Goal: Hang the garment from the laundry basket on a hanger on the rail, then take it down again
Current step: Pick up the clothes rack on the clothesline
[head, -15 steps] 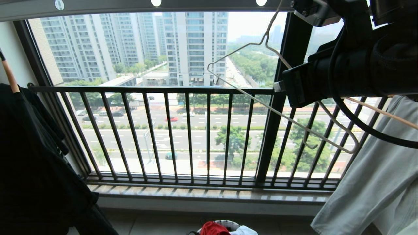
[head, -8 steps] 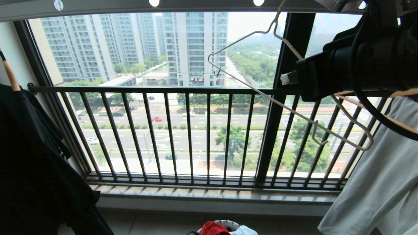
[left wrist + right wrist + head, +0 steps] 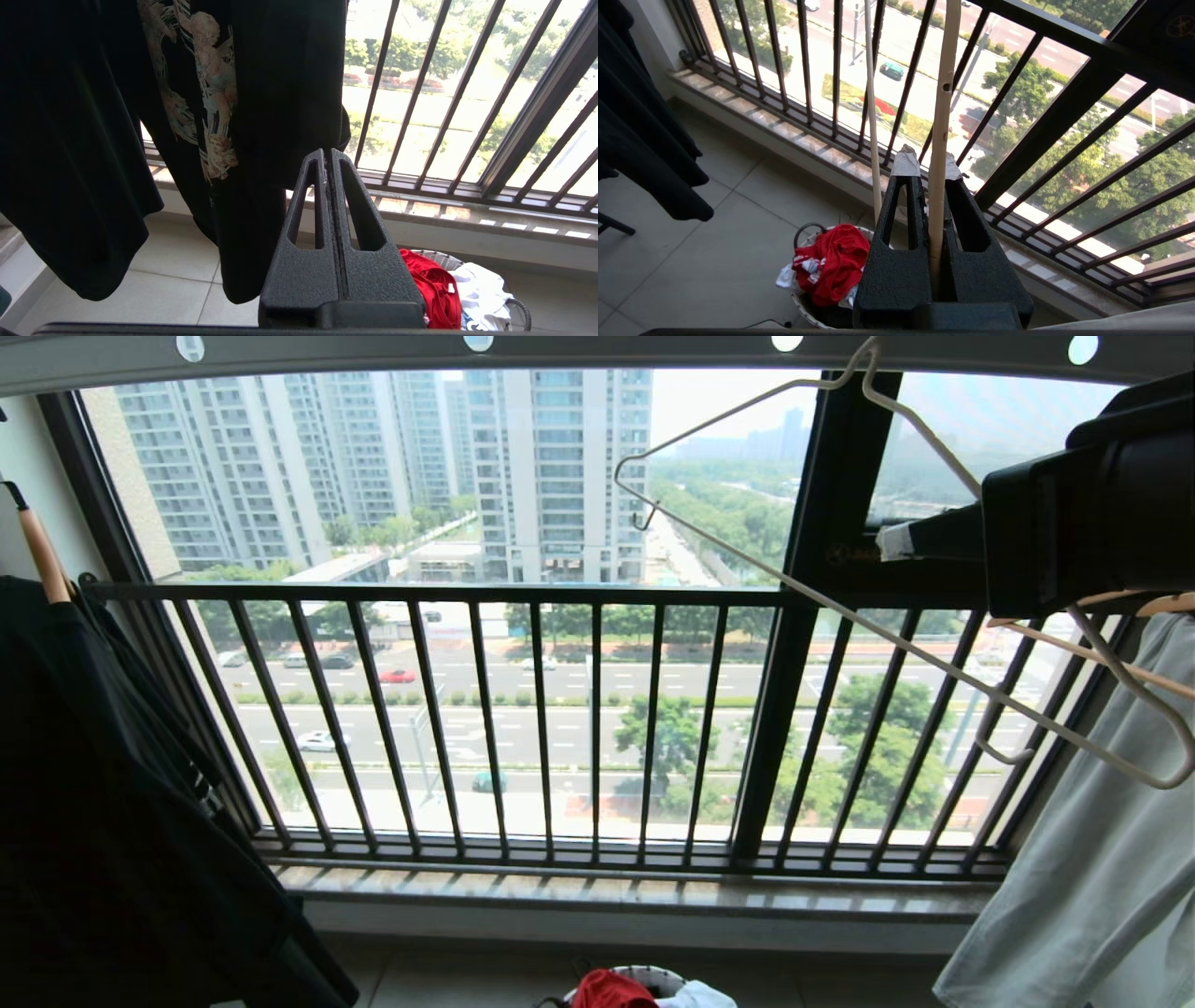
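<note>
High on the right, my right gripper [image 3: 892, 541] is shut on one side wire of the thin white hanger [image 3: 840, 607]. In the right wrist view that wire of the hanger [image 3: 942, 116] runs lengthways between the taped fingertips of the right gripper [image 3: 928, 165]. The hanger tilts, its twisted neck up at the grey holed rail [image 3: 597, 350]; the hook's top is out of view. The red garment [image 3: 611, 989] lies crumpled in the laundry basket [image 3: 661, 974] on the floor below. My left gripper [image 3: 328, 156] is shut and empty, in front of the hanging black T-shirt.
A black T-shirt [image 3: 112, 803] hangs at the left on a wooden hanger [image 3: 42, 555]. Light grey trousers hang at the right. The black balcony railing [image 3: 523, 709] runs across the window. White cloth [image 3: 481, 294] lies beside the red garment [image 3: 432, 289].
My right gripper has swung up and to the right with the hanger, bringing its neck closer to the rail. The left gripper has stayed still.
</note>
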You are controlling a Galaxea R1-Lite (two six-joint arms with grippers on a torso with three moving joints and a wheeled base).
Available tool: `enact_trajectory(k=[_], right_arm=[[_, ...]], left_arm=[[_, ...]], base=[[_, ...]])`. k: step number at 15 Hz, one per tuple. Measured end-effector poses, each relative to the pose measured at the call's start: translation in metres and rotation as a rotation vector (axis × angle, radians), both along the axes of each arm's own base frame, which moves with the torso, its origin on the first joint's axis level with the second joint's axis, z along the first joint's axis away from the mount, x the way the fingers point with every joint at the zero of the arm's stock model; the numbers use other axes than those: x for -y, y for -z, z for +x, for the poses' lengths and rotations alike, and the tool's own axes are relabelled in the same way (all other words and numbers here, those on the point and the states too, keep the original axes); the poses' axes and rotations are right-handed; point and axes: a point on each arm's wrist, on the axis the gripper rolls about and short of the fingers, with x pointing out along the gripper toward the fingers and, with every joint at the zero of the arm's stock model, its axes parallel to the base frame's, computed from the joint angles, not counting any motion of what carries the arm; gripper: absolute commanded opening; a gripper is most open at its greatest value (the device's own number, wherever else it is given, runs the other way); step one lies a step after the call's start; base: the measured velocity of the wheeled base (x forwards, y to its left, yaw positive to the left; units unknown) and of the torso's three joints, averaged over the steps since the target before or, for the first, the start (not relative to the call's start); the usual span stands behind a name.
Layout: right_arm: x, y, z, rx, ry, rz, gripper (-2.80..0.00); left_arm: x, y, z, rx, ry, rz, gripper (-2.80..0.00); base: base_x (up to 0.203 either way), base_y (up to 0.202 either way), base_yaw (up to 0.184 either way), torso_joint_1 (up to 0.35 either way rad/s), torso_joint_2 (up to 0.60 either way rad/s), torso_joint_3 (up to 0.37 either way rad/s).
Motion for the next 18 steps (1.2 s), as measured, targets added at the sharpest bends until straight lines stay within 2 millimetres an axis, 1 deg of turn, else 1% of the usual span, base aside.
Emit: enact_trajectory(k=[3,6,8,10,12,15,18], right_arm=[[0.02,0.01,-0.025,-0.047,-0.109,0.04,-2.8],[0.04,0.029,-0.05,-0.116,-0.269,0.067,-2.8],[0.051,0.041,-0.059,-0.153,-0.32,0.078,-2.8],[0.057,0.054,-0.058,-0.174,-0.328,0.085,-2.8],[0.057,0.068,-0.052,-0.166,-0.337,0.106,-2.8],[0.05,0.085,-0.04,-0.136,-0.381,0.146,-2.8],[0.04,0.094,-0.027,-0.125,-0.459,0.172,-2.8]], left_arm=[[0.0,0.0,0.0,0.0,-0.001,0.0,-2.8],[0.0,0.0,0.0,0.0,0.0,0.0,-2.8],[0.0,0.0,0.0,0.0,-0.001,0.0,-2.8],[0.0,0.0,0.0,0.001,0.0,0.0,-2.8],[0.0,0.0,0.0,0.0,0.001,0.0,-2.8],[0.0,0.0,0.0,0.0,0.0,0.0,-2.8],[0.0,0.0,0.0,0.0,0.0,0.0,-2.8]], base=[[0.0,0.0,0.0,0.0,0.0,0.0],[0.0,0.0,0.0,0.0,0.0,0.0],[0.0,0.0,0.0,0.0,0.0,0.0],[0.0,0.0,0.0,0.0,0.0,0.0],[0.0,0.0,0.0,0.0,0.0,0.0],[0.0,0.0,0.0,0.0,0.0,0.0],[0.0,0.0,0.0,0.0,0.0,0.0]])
